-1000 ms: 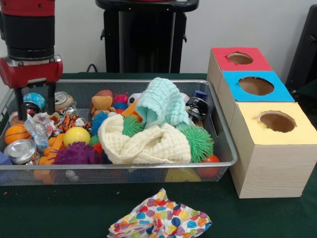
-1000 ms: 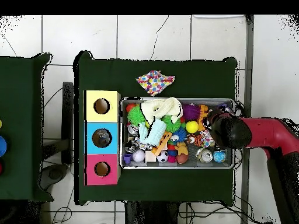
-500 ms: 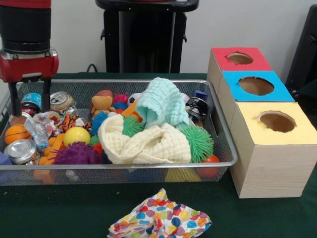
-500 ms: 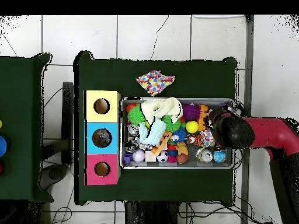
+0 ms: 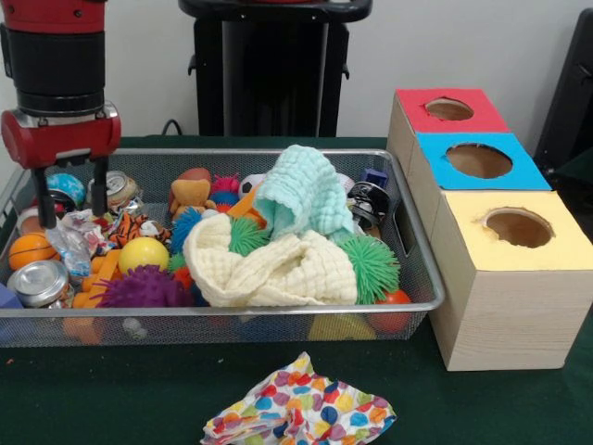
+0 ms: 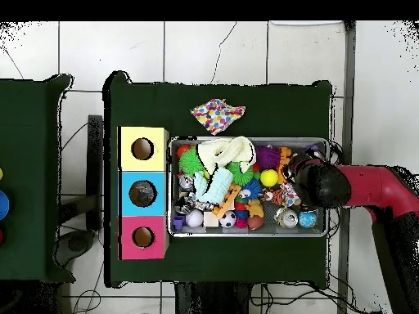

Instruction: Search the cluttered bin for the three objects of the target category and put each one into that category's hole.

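The pincer (image 5: 69,195) hangs with fingers spread, grasping nothing, over the left end of the wire bin (image 5: 422,278), above a crumpled wrapper (image 5: 74,232) and two cans (image 5: 119,185). Cloths (image 5: 278,264) cover the middle. A patterned cloth (image 5: 298,411) lies on the bench (image 5: 93,399) in front, long axis crosswise.

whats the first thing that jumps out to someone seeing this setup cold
Probably the wire bin, crammed with bright toys and cans, with a cream cloth and a mint cloth heaped in the middle. Beside it stands a row of wooden boxes with red, blue and yellow tops, each with a round hole. The red gripper hangs open over the bin's end farthest from the boxes, and a polka-dot cloth lies outside on the table.
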Controlling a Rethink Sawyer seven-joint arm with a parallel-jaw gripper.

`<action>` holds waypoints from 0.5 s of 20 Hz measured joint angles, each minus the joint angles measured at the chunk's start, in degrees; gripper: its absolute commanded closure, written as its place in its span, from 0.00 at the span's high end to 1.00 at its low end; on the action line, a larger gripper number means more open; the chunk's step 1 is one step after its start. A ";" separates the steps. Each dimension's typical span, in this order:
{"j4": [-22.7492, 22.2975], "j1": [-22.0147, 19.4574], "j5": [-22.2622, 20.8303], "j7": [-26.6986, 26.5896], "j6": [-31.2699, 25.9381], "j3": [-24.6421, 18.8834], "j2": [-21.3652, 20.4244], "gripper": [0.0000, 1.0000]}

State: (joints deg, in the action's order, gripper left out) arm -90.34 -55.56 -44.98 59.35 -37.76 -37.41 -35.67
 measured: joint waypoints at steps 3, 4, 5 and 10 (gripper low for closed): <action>0.00 0.00 0.00 0.00 0.00 0.00 0.54 1.00; 0.01 0.00 0.00 0.00 0.00 0.00 0.60 1.00; 0.02 0.00 0.00 0.00 0.00 0.00 0.78 1.00; 0.50 0.01 -0.04 0.00 0.00 0.00 1.66 1.00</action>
State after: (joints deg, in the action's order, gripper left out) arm -89.84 -55.56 -45.02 59.35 -37.76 -37.41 -34.00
